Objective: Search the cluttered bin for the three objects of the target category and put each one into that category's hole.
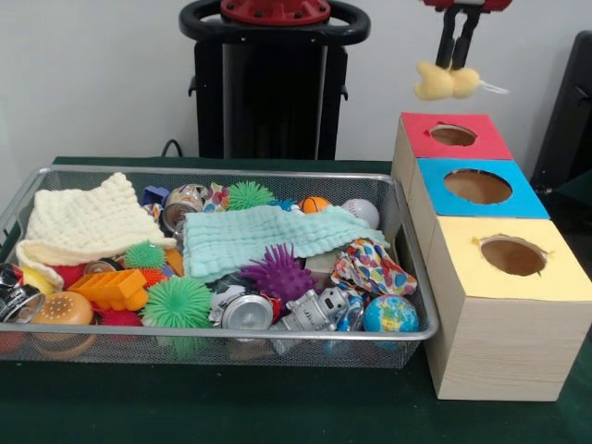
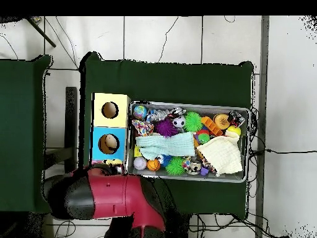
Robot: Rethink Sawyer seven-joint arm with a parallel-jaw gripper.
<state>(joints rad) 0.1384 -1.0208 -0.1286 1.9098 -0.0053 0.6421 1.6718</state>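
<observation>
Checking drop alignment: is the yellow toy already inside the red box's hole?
No: the yellow toy hangs from the gripper, clearly above the red box and its open hole.

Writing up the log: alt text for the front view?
The hand holds a pale yellow soft toy above the red-topped box, first in a row with blue and yellow. Beside them, a wire bin full of toys and cloths.

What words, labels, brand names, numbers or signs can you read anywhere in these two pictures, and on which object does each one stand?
No text can be read in either view.
The patterned cloth carries coloured print, but no letters can be made out.
The globe ball shows map patches only, with no readable names.
The red-topped box, blue-topped box and yellow-topped box bear no labels.
</observation>
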